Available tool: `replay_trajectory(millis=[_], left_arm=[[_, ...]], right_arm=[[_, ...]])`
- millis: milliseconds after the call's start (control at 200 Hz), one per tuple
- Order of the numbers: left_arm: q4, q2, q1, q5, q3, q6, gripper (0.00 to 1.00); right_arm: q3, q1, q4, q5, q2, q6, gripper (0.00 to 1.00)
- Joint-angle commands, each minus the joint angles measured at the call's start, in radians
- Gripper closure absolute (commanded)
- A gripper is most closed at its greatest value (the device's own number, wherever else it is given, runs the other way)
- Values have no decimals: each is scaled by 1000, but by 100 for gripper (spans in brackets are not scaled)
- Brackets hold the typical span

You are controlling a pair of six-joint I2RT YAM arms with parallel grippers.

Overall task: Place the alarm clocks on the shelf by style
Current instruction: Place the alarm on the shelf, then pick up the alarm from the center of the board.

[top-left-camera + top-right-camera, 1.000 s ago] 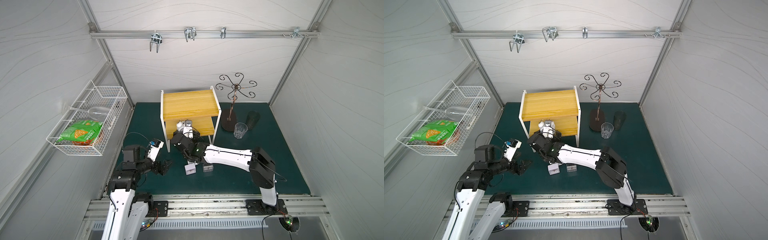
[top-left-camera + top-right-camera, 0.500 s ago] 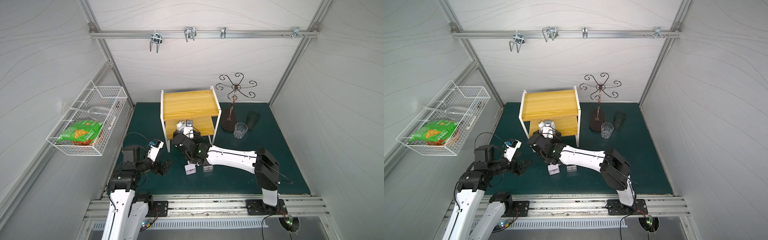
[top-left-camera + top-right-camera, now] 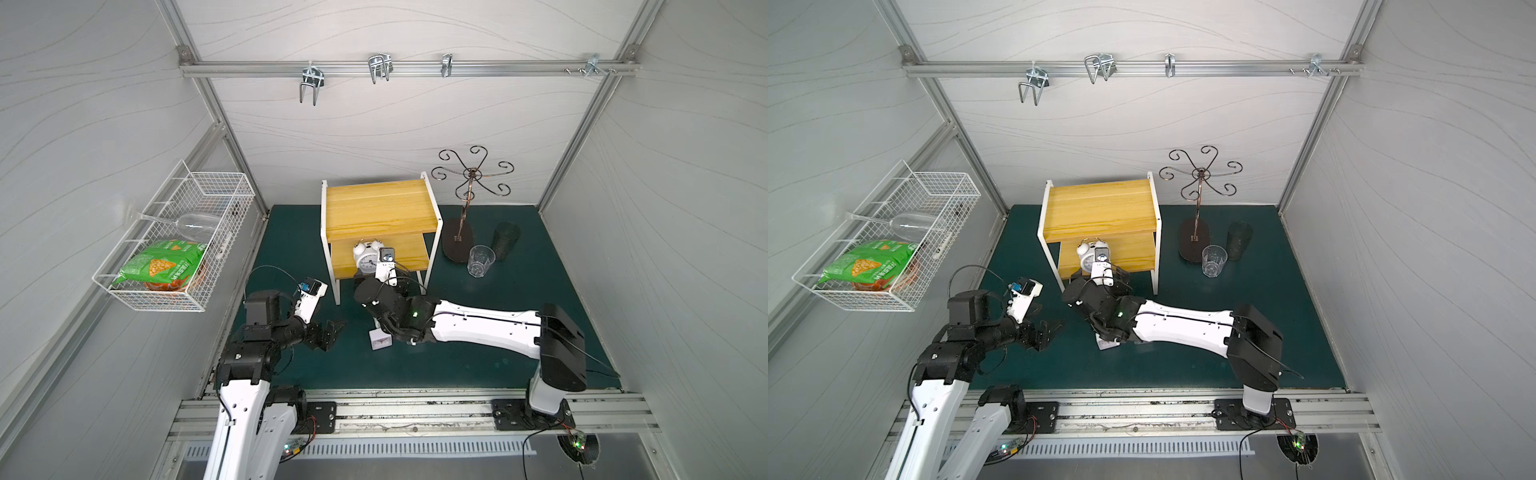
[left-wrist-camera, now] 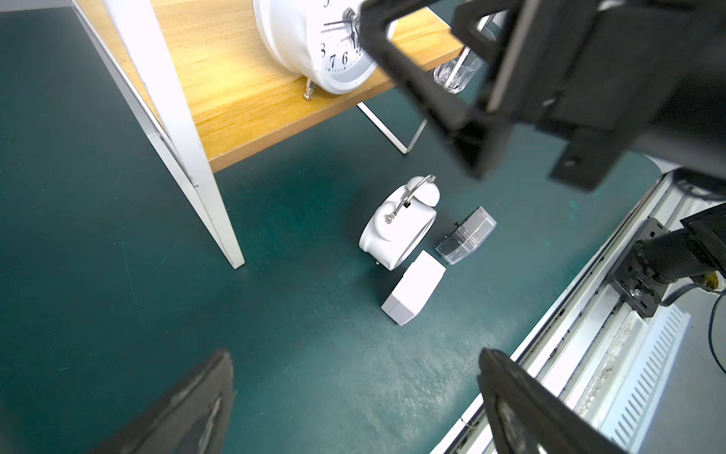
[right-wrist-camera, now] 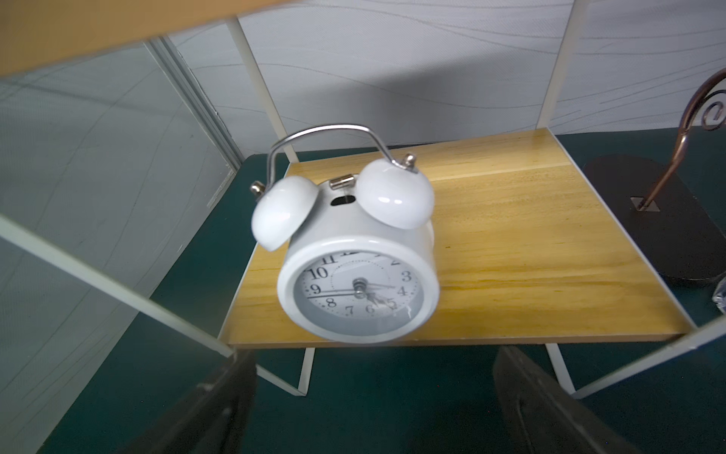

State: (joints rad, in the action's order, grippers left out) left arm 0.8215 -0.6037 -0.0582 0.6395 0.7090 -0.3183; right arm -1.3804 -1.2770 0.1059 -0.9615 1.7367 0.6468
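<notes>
Beside shelf (image 3: 380, 210): clear tumbler (image 3: 480, 260), hook stand (image 3: 457, 243)

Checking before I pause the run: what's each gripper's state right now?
Left gripper: open, empty.
Right gripper: open, empty, facing the twin-bell clock on the shelf.

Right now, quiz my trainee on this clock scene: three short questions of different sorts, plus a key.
1. True or false: the twin-bell clock on the shelf stands on the top board.
2. How many clocks are on the green mat?
3. The right end effector is: A) shut on a clock, B) open and empty, C) out of view.
Key: 1 false, lower board; 2 three; 3 B.
</notes>
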Motion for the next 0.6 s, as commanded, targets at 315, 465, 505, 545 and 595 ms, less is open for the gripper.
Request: replay_trajectory(millis=[315,465,505,545,595], left_arm=[[-39,-17,-3,17,8,22,1],[-33,-34,-1,45,7,10,1],[-31,-36,0,54,6,7,1],[-30,-40,2,55,4,4,1],[-32,-42,4,55,3,4,1]], right_arm=[[296,-2,145,145,-269,42,1],[399,-32,173,137,-302,111,1],[418,-45,176,128,-302,127,1],[431,-63,178,116,-301,143,2],[435,-90,183,105,-297,158,3]])
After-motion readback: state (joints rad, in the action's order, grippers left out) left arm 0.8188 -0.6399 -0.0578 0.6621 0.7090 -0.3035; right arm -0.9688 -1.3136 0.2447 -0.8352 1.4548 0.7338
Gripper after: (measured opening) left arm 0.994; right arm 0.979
